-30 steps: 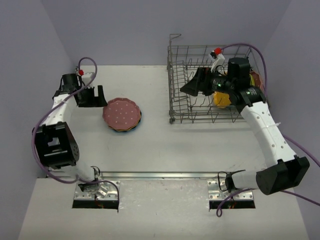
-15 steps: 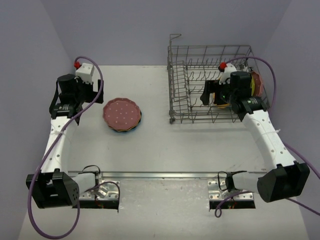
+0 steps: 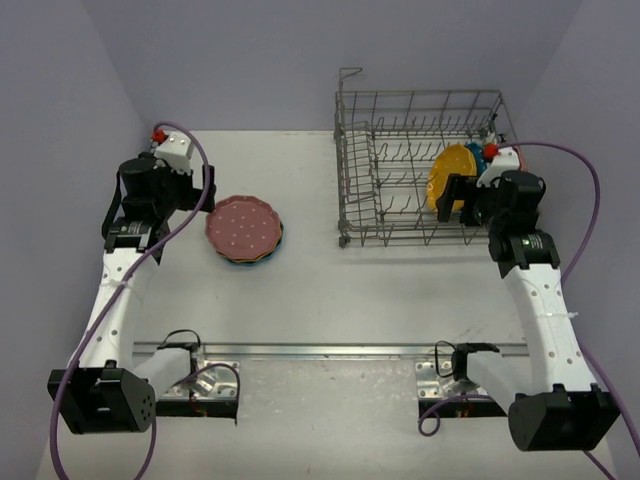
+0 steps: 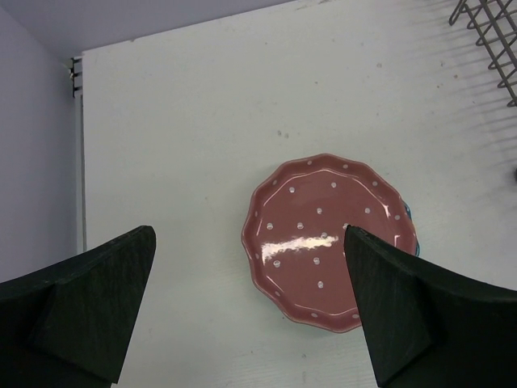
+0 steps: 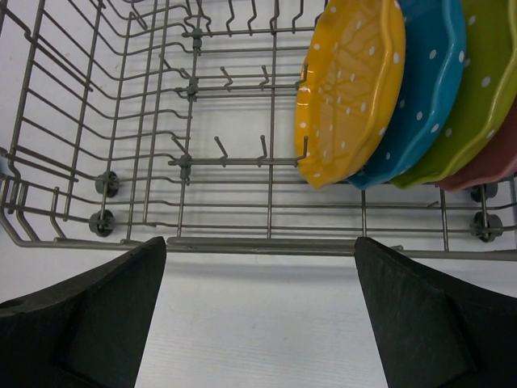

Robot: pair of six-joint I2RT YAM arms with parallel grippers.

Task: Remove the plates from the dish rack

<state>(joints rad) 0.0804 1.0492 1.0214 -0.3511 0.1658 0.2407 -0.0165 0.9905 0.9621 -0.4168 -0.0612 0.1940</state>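
Observation:
The grey wire dish rack (image 3: 344,170) stands at the back right. An orange-yellow plate (image 3: 452,175) stands on edge in its right end. The right wrist view shows it (image 5: 347,89) beside a teal plate (image 5: 420,89), a yellow-green plate (image 5: 477,97) and a pink plate (image 5: 493,166). My right gripper (image 3: 456,197) is open and empty, just outside the rack's near rail (image 5: 266,242). A pink plate (image 3: 243,226) tops a stack on the table. My left gripper (image 3: 198,192) is open and empty, left of that plate (image 4: 331,242), above the table.
A teal plate edge (image 4: 411,215) shows under the pink plate in the stack. The rack's left end (image 5: 121,121) holds only bare tines. A rack corner (image 4: 485,32) shows at the top right of the left wrist view. Purple walls close the sides and back.
My right gripper has moved right and down towards the orange-yellow plate, empty. My left arm has raised its gripper.

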